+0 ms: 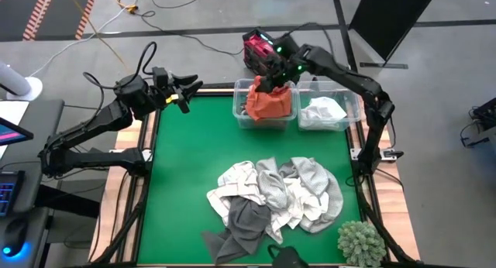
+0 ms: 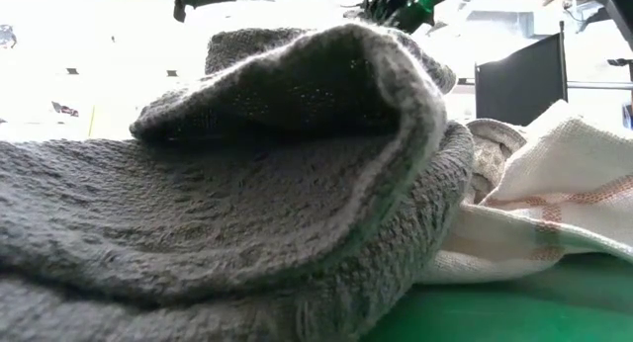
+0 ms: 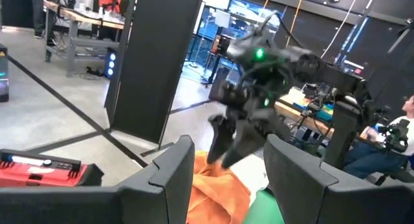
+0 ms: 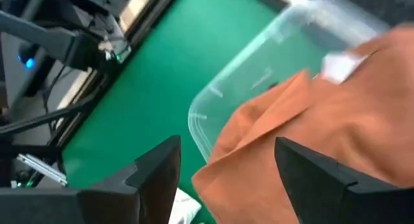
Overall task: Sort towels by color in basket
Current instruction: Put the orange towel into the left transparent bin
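Note:
A rust-orange towel (image 1: 270,105) lies crumpled in the left of two clear bins (image 1: 240,117) at the table's far edge. In the right wrist view the orange towel (image 4: 323,133) spills over the bin's rim (image 4: 213,101). My right gripper (image 1: 273,82) hovers open just above it, fingers pointing down. A white towel (image 1: 322,111) fills the right bin. White, light grey and dark grey towels (image 1: 271,198) lie heaped on the table's near middle. My left gripper (image 1: 184,92) waits open above the far-left corner.
A green spiky plant ball (image 1: 360,243) sits at the near right corner. In the low view a dark grey towel (image 2: 247,184) fills most of the picture beside a white striped one (image 2: 554,204). Bare green mat (image 1: 194,152) lies between bins and heap. A red box (image 1: 254,47) stands behind the bins.

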